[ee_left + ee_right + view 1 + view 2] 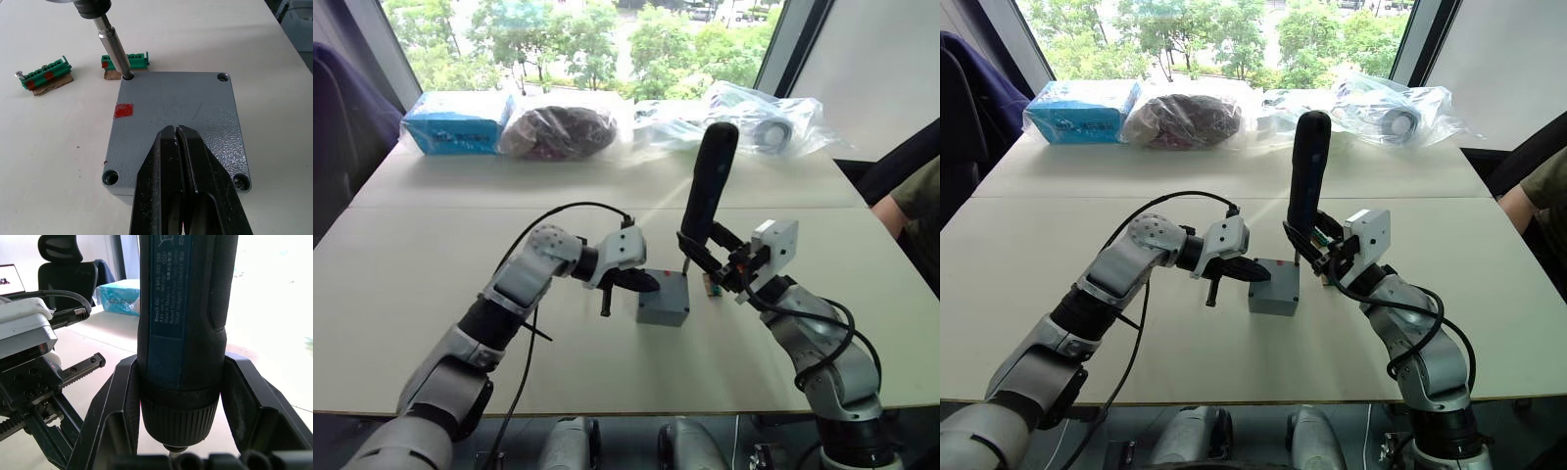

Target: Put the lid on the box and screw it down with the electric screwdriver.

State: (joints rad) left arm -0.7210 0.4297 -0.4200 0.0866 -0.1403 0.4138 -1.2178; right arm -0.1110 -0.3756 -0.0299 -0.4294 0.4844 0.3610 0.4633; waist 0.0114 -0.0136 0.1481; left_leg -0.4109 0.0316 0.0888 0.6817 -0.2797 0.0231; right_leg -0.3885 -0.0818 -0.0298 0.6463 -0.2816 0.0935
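Lid (178, 120) sits on the box (663, 305), flush, corners lined up, mid-table. Red mark is on the lid's top face near the corner being worked.

Left gripper (176, 134) has its fingers pressed together, tips bearing down on the lid near its centre. My read: it's a hold-down so the box doesn't spin or skate under driver torque.

Right gripper (178, 396) is pinching the screwdriver (707, 184) low on the body, just above the chuck, tool close to upright with a slight lean. Bit (113, 46) is seated in the lid's corner hole nearest the red mark, on the far side of the lid from the left gripper. The low grip looks chosen to keep the bit axis controllable and leave the upper body clear.

Other three corner holes: one at the near corner beside the left fingers seems to have something metallic in it; the other two look empty, can't confirm.

Two green terminal blocks (46, 74) lie on the table just beyond the lid's driven corner, apart from it, not in the way.

Stage, judging by this: lid placed, screwing in progress, several corners left. Risk is the bit camming out if the tool's lean grows.
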